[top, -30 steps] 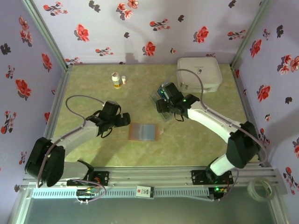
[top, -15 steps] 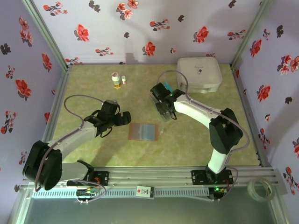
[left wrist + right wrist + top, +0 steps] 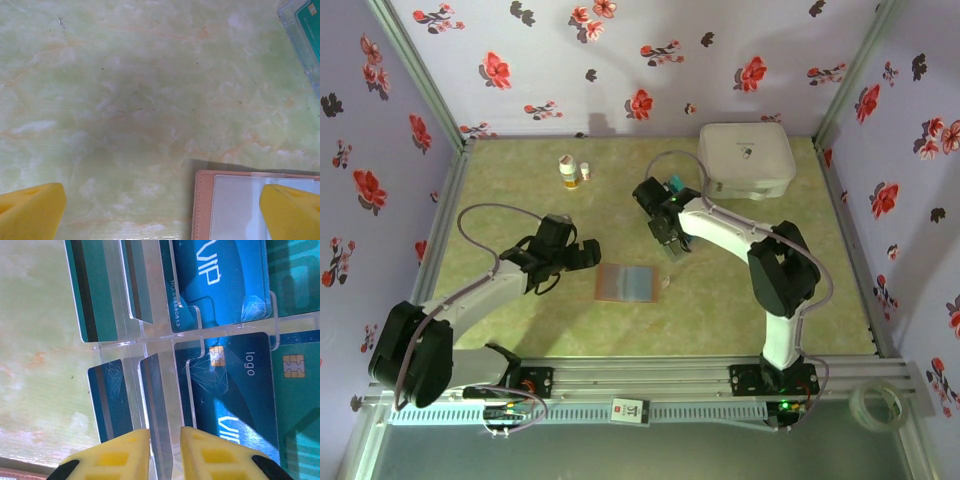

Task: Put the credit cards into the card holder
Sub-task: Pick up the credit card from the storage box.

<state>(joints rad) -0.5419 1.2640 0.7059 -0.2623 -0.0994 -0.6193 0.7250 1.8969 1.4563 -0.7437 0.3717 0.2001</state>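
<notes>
Here our right tool [image 3: 165,455] narrowly straddles an upright card [image 3: 152,390] to lift it, grip unclear; left tool [image 3: 160,210] wide at the holder [image 3: 202,210].

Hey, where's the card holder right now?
Top view: the flat pinkish-brown leather-like card holder lies mid-table, just right of the left gripper and on the near side of the clear plastic card tray.

Found blue-teal credit cards [image 3: 220,285] slotted on edge in clear tray [image 3: 120,345], some marked VIP, pinkish-brown card holder [image 3: 625,283] spread open, flat, near tray.
</notes>
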